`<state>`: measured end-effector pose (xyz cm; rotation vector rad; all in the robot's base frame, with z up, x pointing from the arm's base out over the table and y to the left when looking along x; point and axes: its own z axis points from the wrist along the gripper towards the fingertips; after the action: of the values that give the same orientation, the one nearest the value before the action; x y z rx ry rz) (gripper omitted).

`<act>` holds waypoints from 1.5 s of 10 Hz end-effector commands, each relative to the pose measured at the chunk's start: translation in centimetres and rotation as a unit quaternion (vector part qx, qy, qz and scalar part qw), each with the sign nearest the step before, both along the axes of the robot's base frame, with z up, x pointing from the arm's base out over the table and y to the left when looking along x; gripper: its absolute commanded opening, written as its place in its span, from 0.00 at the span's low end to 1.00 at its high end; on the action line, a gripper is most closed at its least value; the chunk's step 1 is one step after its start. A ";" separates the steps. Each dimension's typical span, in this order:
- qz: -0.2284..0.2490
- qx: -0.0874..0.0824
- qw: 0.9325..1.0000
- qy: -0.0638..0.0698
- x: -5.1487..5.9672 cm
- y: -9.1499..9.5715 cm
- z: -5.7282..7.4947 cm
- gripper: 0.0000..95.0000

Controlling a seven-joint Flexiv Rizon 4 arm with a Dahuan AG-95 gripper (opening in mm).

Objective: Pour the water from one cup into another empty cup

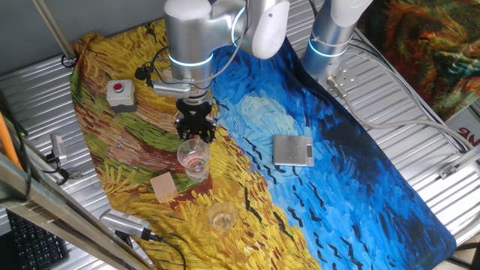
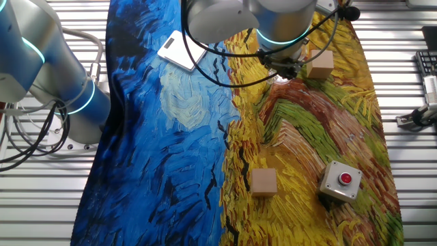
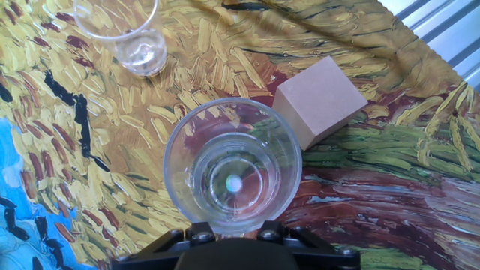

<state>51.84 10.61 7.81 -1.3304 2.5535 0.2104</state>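
The gripper (image 1: pixel 196 133) hovers just above the tall clear tumbler (image 1: pixel 193 159); its fingers are parted. The tumbler, holding a little water (image 3: pixel 234 183), stands upright beside a wooden cube (image 3: pixel 319 100). The small empty cup (image 1: pixel 223 217) sits near the tumbler, so a level, firm rim grip should come before lifting.

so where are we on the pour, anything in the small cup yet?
Looks like the approach is done: the pincer sits right above the tall cup, whose rim shows in the middle of the hand view. Its fingers are parted; whether it has closed on the cup I cannot tell. The cup looks upright, water glinting at its base. Left: lift, carry to the small cup, tip. No water visible there.
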 end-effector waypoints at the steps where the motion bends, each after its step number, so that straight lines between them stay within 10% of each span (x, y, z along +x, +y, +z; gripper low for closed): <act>1: 0.000 -0.001 1.000 -0.001 0.0 0.0 0.0 0.20; 4: 0.000 -0.002 1.000 -0.001 0.0 0.0 0.0 0.20; 5: -0.001 -0.002 1.000 -0.001 0.0 0.0 0.0 0.00; 15: -0.006 -0.006 1.000 0.006 0.0 0.1 0.1 0.00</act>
<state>51.88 10.74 7.85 -1.3240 2.5770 0.2063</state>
